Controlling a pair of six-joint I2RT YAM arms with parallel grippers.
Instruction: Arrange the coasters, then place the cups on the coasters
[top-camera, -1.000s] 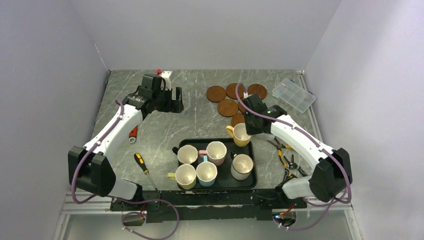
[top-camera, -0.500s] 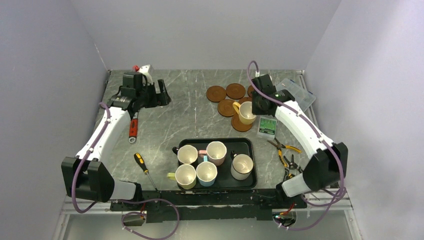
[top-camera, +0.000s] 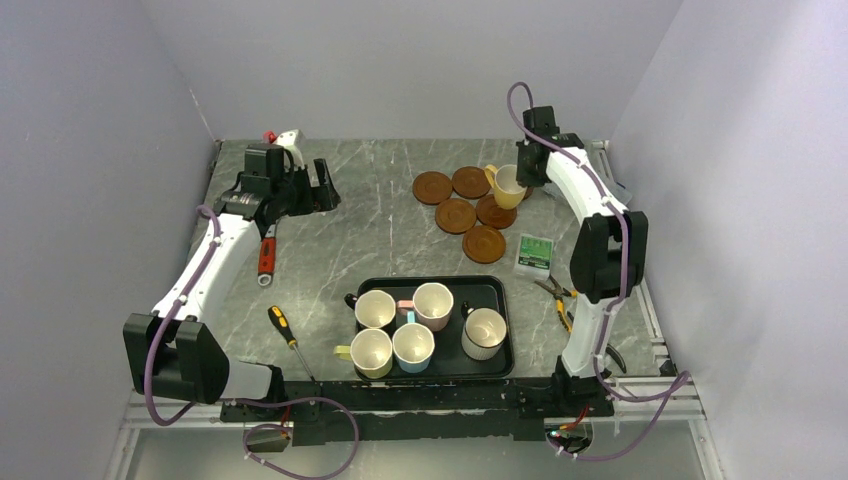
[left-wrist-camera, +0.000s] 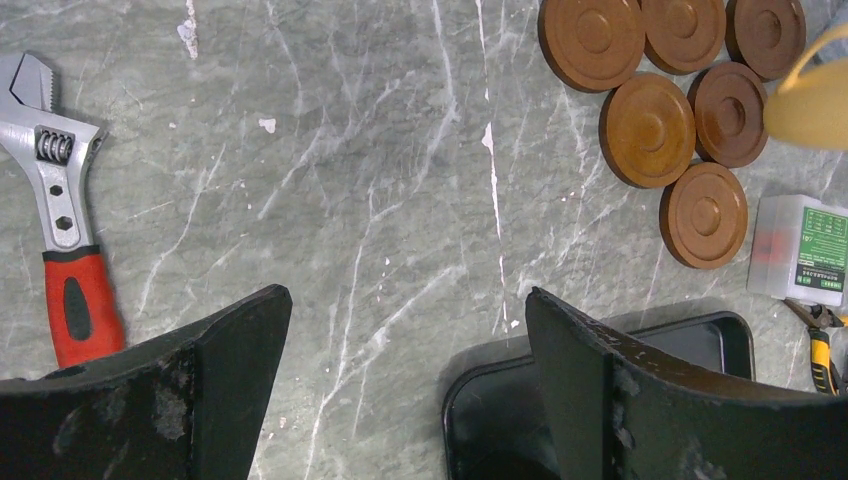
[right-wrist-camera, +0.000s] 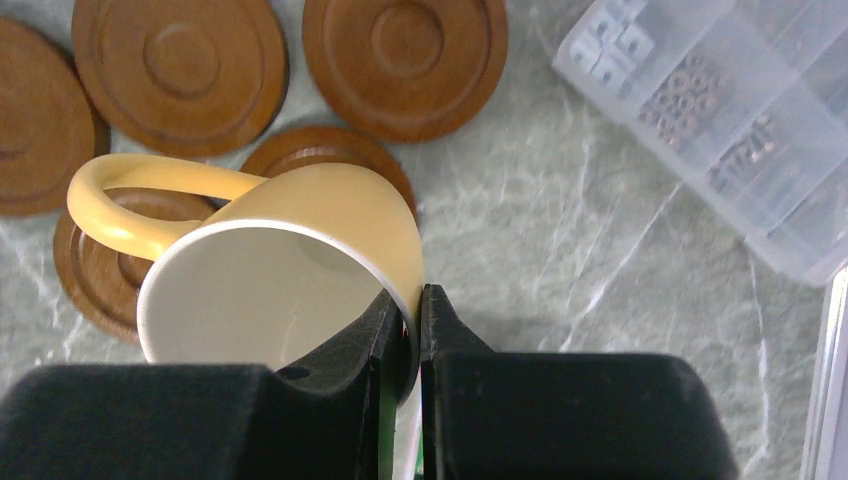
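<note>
Several reddish-brown coasters (top-camera: 455, 215) lie clustered at the back right, also in the left wrist view (left-wrist-camera: 648, 128). My right gripper (right-wrist-camera: 410, 300) is shut on the rim of a yellow cup (right-wrist-camera: 290, 260), one finger inside and one outside. It holds the cup tilted above the far coasters (top-camera: 508, 186). Several more cups (top-camera: 413, 346) stand in the black tray (top-camera: 503, 291) near the front. My left gripper (left-wrist-camera: 405, 300) hangs open and empty over bare table at the back left (top-camera: 323, 195), its right finger well behind and left of the tray.
A red-handled wrench (top-camera: 265, 262) and a screwdriver (top-camera: 285, 335) lie at the left. Pliers (top-camera: 560, 295) and a small green-labelled box (top-camera: 534, 253) lie right of the tray. A clear parts box (right-wrist-camera: 720, 120) sits at the back right.
My right arm has carried the yellow cup from the tray's far edge back over the coasters. My left arm swung a little toward the back left, then held still, open.
</note>
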